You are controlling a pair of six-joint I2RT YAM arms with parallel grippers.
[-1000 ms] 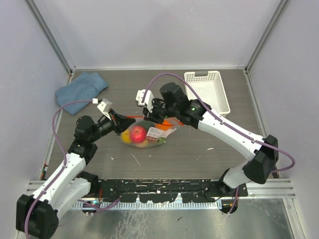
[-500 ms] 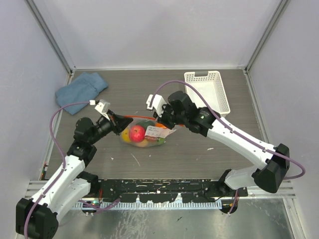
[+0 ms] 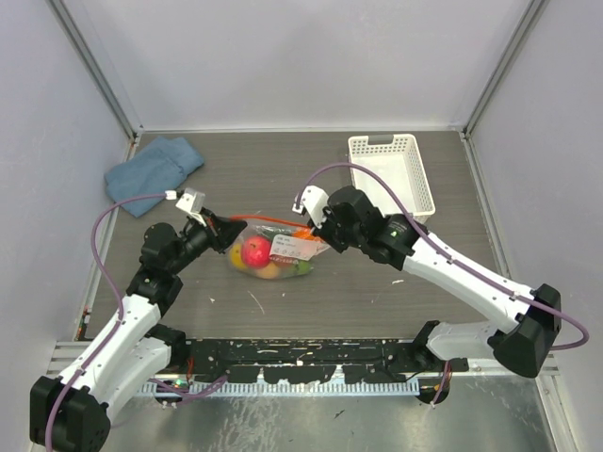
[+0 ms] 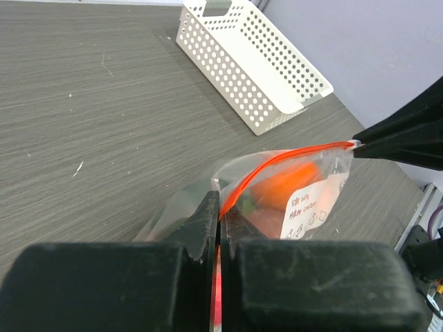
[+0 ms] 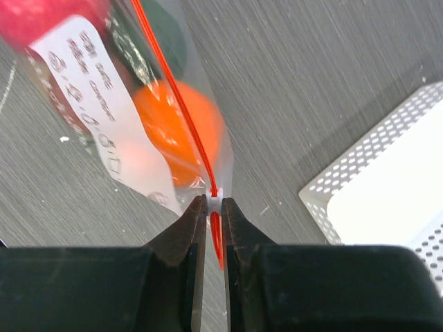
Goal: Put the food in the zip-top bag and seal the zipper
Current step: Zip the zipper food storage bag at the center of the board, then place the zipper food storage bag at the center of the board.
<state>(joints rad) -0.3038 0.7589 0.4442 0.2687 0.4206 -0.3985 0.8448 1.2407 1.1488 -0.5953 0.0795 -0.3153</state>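
- Over the last second the right gripper [image 3: 309, 229] has slid from about the middle of the zipper [image 3: 268, 221] out to its right end. More of the red-orange strip now shows stretched between the two grippers.
- We read this as the closing stroke nearly spent. The right wrist view shows the small white slider [image 5: 213, 198] at the very corner of the zip-top bag [image 3: 278, 259], with hardly any strip left beyond it. Whether the last bit has truly closed we cannot tell.
- The right gripper's jaws stand narrow, pinched on the slider. The left gripper [image 4: 217, 207] is likewise narrow, clamped on the zipper's opposite end and anchoring the bag against the pull.
- The toy fruits [image 3: 256, 252] all appear to be inside the bag. The red one sits uppermost and an orange fruit [image 5: 181, 131] lies close under the slider end. None lies loose on the tabletop [image 3: 283, 169].
- The bag sits near the middle of the tabletop, a little toward the left edge. It is well apart from the white basket [image 3: 391, 174] at the far right corner and the blue cloth [image 3: 153, 162] at the far left corner.
- The zipper's long axis runs left to right, roughly parallel to the near edge and held taut. The mouth edge faces the far edge, and the fruit-filled body bulges toward the near edge.
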